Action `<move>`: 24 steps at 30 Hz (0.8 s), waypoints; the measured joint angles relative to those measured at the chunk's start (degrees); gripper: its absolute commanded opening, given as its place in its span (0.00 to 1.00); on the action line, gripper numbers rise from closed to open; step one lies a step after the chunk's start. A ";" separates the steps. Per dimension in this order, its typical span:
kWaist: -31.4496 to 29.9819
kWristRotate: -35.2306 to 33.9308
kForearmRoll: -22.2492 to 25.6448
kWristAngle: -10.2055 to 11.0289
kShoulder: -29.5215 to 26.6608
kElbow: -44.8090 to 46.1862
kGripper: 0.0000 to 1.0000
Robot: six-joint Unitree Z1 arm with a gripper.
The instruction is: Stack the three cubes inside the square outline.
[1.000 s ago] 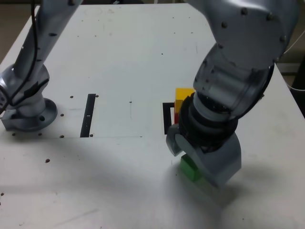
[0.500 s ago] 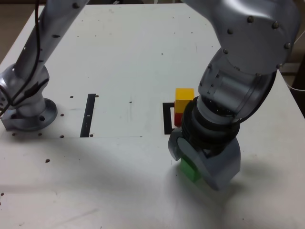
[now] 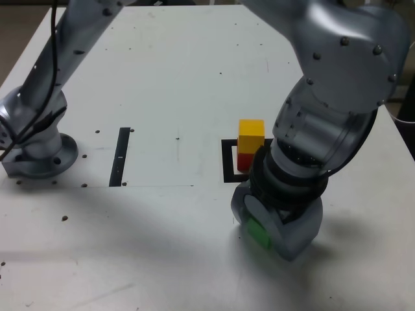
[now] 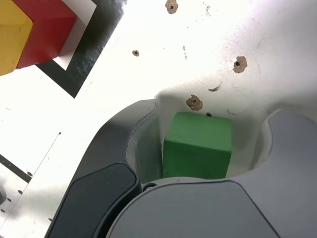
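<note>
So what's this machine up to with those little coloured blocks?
A robot arm is stacking blocks on a white table. A yellow block already sits on a red one inside a black square outline. The gripper is now down around the green block, which lies on the table outside the outline. The jaws sit on either side of it, and a gap shows on at least one side, so it doesn't look firmly gripped yet.

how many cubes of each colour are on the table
small solid red cube: 1
small solid yellow cube: 1
small solid green cube: 1
total: 3
</note>
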 measured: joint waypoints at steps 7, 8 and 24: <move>0.00 -0.29 0.00 0.04 0.06 0.05 0.28; 0.00 -0.31 0.00 0.04 0.07 0.05 0.28; 0.00 -1.27 2.20 0.43 -0.53 -0.33 0.28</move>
